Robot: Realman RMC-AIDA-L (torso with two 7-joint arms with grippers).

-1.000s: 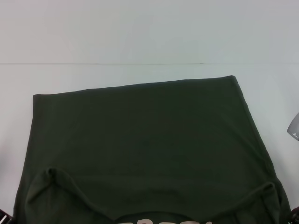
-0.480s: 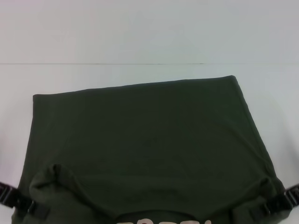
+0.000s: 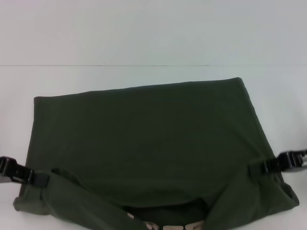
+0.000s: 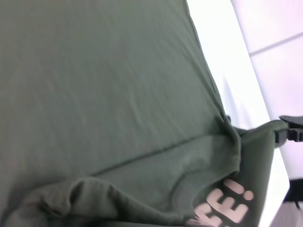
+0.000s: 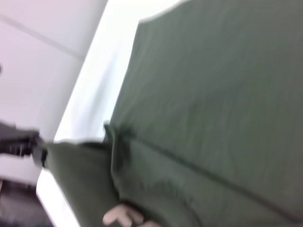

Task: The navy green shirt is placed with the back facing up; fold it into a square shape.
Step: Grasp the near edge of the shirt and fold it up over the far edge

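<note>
Shirt flat on your table, near hem lifted. Left gripper and right gripper fingers each clenched on a near corner

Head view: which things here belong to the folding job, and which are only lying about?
Belongs to the job:
- navy green shirt, its near edge lifted and folded over
- left gripper, shut on the shirt's near left corner
- right gripper, shut on its near right corner

Only there:
- white table under the shirt; nothing else lies on it
</note>
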